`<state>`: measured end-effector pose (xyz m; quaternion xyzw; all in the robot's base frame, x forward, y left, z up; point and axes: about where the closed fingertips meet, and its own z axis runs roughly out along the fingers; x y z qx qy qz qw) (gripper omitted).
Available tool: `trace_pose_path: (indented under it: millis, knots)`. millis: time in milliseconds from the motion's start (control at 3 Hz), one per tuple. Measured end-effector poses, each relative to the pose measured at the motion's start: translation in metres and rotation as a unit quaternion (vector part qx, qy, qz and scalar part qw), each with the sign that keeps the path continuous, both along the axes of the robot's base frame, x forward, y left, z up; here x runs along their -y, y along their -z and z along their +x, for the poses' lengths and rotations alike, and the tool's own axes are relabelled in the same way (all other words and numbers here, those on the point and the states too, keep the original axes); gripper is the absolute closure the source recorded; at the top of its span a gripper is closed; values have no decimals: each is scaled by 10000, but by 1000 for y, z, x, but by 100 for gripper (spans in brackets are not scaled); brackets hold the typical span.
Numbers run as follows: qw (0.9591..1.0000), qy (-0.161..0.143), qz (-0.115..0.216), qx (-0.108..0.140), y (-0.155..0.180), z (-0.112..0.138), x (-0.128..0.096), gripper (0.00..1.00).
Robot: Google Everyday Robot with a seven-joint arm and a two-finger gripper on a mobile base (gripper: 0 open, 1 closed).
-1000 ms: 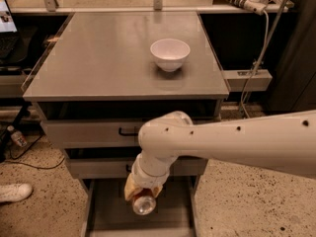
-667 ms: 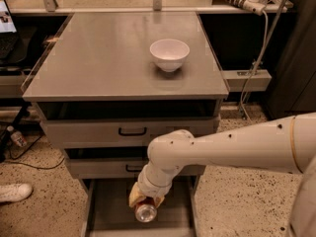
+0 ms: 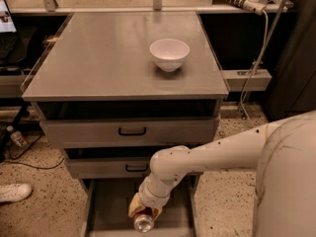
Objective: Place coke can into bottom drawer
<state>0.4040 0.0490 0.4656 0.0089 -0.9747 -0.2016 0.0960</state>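
Now the end effector (image 3: pixel 143 212) pinches the can (image 3: pixel 143 223) just over the floor of the bottom drawer (image 3: pixel 111 206), near its front edge; lower it slowly until it rests, then release cleanly.

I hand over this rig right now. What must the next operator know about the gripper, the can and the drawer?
Gripper: shut on the coke can, low over the open bottom drawer, near its front.
Coke can: held, one silver end facing the camera. Whether it touches the drawer floor cannot be told.
Done: drawer is open and the can is in the gripper over it.
Left: set the can on the drawer floor, open the gripper, withdraw.
Other: white bowl on the cabinet top, not part of the job.
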Motion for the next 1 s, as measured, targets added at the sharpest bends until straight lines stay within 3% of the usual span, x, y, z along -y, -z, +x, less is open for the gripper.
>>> trace_pose_path:
  millis: [333,667,1000]
  knots:
    - [9999,52,102,-88,11,-2,0,100]
    - [9977,484,400,-251,58,-8,9,100]
    - [9924,962,677,-359,105,-7,16,100]
